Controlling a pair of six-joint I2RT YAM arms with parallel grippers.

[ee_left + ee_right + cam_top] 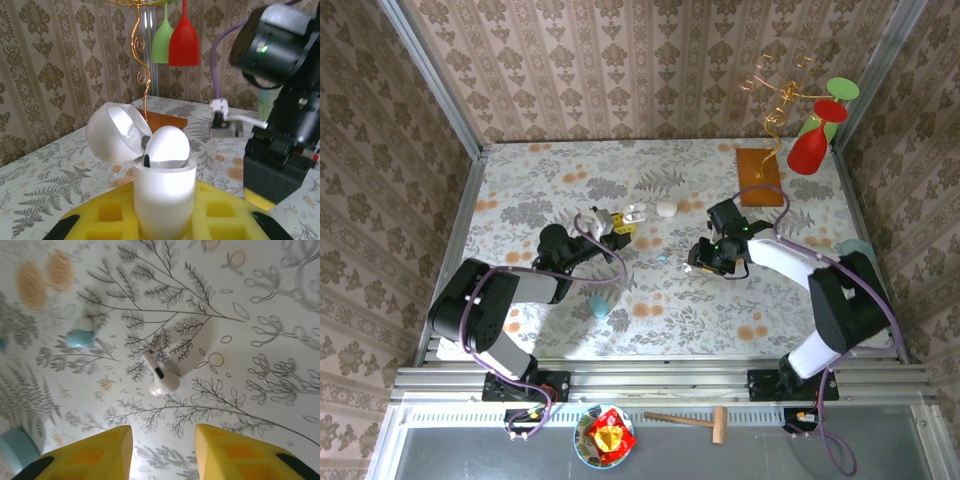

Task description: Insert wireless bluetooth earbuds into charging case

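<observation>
My left gripper (165, 220) is shut on a white charging case (164, 192), held upright between the yellow pads (107, 215). The case's lid (116, 131) is flipped open to the left, and a white earbud (168, 144) sits in one slot. From above, the left gripper (620, 224) holds the case (636, 212) at table centre. My right gripper (162, 450) is open and hovers over a loose white earbud (160, 376) lying on the table just beyond its fingertips (95, 450). A pale blue earbud (80, 337) lies further off. The right gripper (703, 258) is right of centre.
A second white case (666, 208) lies closed beside the held one. A light blue case (600, 306) sits near the front, another blue thing (855, 248) at the right edge. A gold stand on an orange base (760, 165) with red and green glasses (817, 135) is back right.
</observation>
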